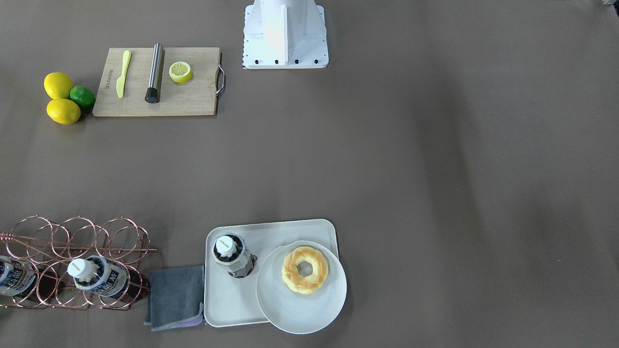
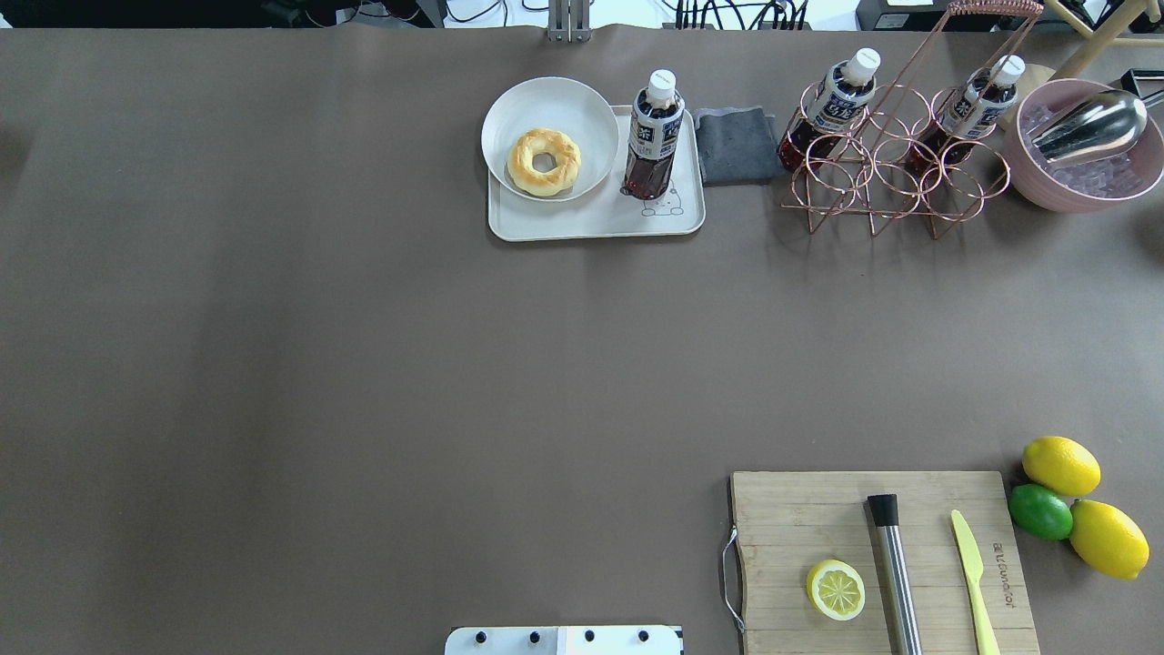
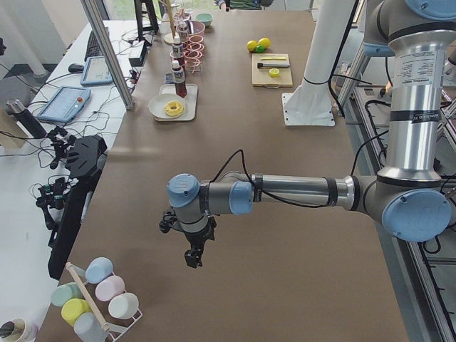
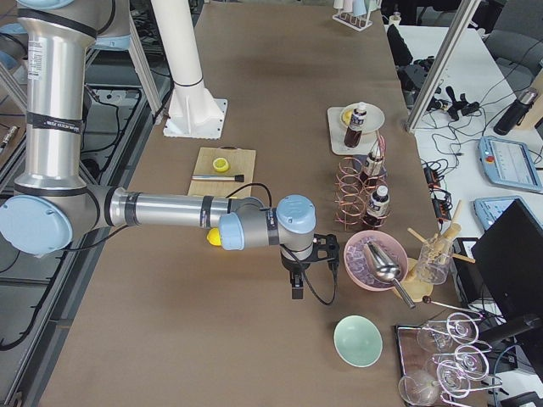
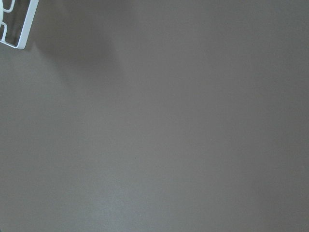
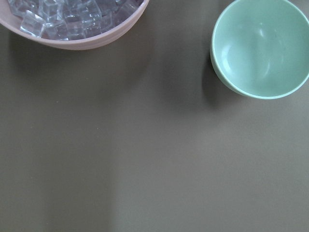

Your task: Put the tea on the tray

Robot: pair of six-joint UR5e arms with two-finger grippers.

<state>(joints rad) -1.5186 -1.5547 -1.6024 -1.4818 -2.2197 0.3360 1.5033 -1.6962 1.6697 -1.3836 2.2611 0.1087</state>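
Note:
A tea bottle with a white cap and dark red-brown drink stands upright on the white tray, on the bear drawing; in the front-facing view the tea rises from the tray beside the plate. My left gripper hangs over bare table far from the tray and shows only in the exterior left view. My right gripper hovers near the pink bowl and shows in the exterior right view. I cannot tell whether either is open or shut. Neither wrist view shows any fingers.
A round plate with a doughnut overlaps the tray. A grey cloth and a copper wire rack with two alike bottles stand beside it. A pink ice bowl, a green bowl, a cutting board and lemons lie further off.

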